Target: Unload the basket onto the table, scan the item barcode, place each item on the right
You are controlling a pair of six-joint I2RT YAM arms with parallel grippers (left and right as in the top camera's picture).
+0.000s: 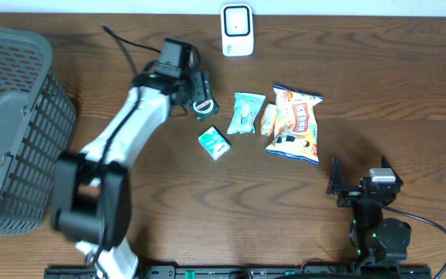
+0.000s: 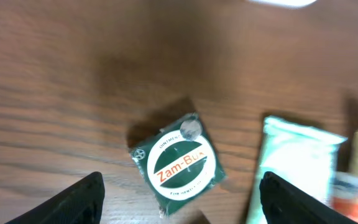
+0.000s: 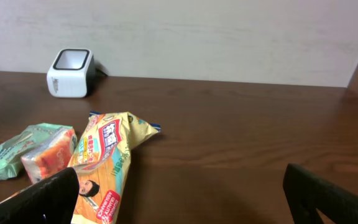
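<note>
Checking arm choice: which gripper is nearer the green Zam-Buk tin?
Left. The left gripper hovers right above the tin, jaws open on either side of it. The right gripper is far off, beyond the snack bag.

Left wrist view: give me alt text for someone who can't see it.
A green Zam-Buk tin lies label-up on the wood table, framed by the open left end effector. A pale green packet lies beside it, not touching.

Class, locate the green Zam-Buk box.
In the left wrist view, the Zam-Buk box lies under the left pincer, left of the mint packet.
</note>
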